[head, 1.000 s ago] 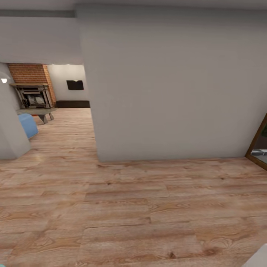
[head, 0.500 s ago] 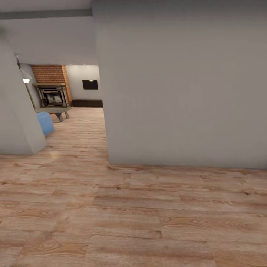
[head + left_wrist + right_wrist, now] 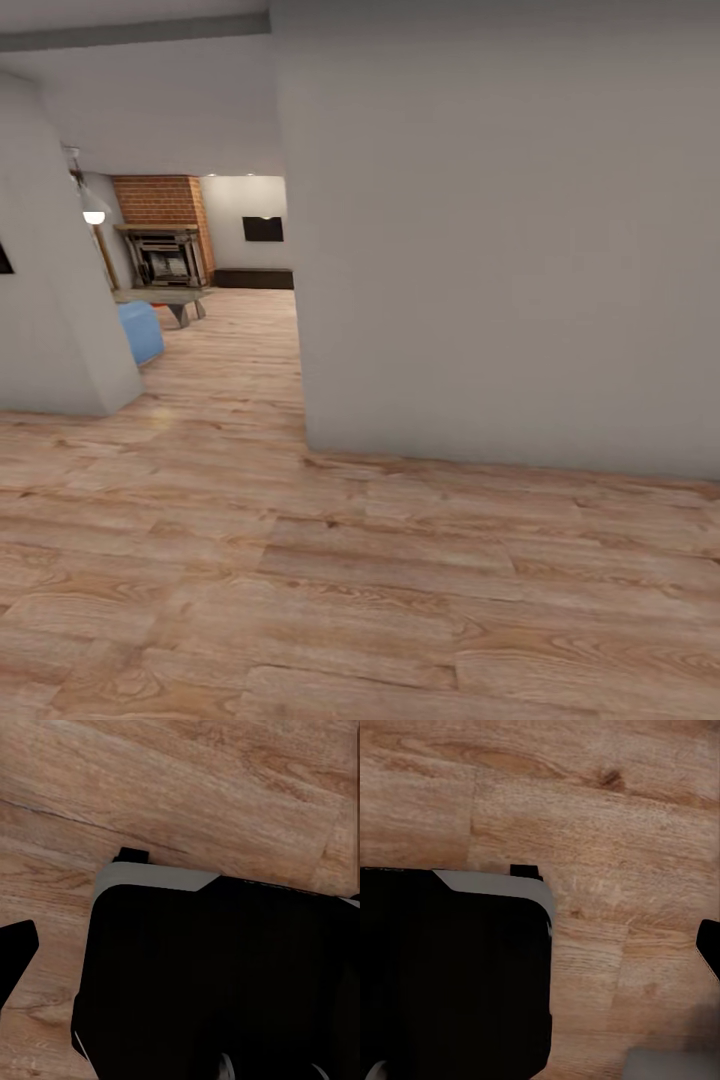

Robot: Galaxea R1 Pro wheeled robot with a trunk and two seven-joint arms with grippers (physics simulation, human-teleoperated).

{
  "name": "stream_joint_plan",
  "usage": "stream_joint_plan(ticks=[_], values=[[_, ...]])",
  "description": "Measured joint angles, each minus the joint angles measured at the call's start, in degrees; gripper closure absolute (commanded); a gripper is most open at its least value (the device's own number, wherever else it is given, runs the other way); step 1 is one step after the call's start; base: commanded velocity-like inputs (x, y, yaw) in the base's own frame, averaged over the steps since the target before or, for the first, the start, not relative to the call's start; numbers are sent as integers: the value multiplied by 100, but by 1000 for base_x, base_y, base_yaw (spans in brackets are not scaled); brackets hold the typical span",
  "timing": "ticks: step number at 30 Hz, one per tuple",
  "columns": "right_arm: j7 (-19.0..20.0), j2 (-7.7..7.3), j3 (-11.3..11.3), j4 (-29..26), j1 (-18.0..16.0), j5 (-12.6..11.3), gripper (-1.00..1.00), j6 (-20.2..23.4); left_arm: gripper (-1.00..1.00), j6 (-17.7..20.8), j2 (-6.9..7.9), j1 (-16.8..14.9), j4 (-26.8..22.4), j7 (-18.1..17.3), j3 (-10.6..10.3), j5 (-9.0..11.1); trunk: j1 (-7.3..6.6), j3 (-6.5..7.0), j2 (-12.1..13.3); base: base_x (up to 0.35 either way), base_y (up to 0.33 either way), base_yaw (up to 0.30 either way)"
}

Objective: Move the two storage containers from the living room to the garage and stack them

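Facing: a plain grey wall (image 3: 500, 250) close ahead, its corner edge running down to the light wood plank floor (image 3: 330, 580).
Opening: to the left of that wall a passage leads on into the living room (image 3: 215, 300), between the big wall and a second grey wall (image 3: 50, 300) at the far left.
Living room details: a brick fireplace (image 3: 165, 245) at the far end, a low table (image 3: 170, 298) in front of it, a blue sofa end (image 3: 140, 332) beside the left wall, a dark panel (image 3: 262, 229) on the back wall, and a hanging lamp (image 3: 93, 213).
Storage containers: no orange-red bin can be made out in the part of the room that the passage reveals; a tiny reddish speck near the table is too small to identify.
Left wrist view: the robot's dark base (image 3: 225, 982) over plank flooring; the left gripper's opening cannot be told.
Right wrist view: the dark base (image 3: 450, 975) again above the planks; the right gripper's opening cannot be told either.
Progress: judged very early, with neither container picked up or carried.
Remaining: entering the living room, fetching both bins, taking them to the garage and stacking them there.
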Motion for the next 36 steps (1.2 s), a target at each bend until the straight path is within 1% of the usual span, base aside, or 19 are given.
stream_joint_plan(ticks=[5,23,36], values=[[0,0,0,0,0,-8,-100,-5,-100,-7,0,1,-1,1,0,0,0,0,0,323,0,107],[0,1,1,0,-1,-17,-100,-7,-100,-8,0,1,-2,1,0,1,0,0,0,323,0,258],[0,0,0,0,0,0,-100,-2,-100,-9,0,0,0,1,0,0,0,0,0,323,0,25]])
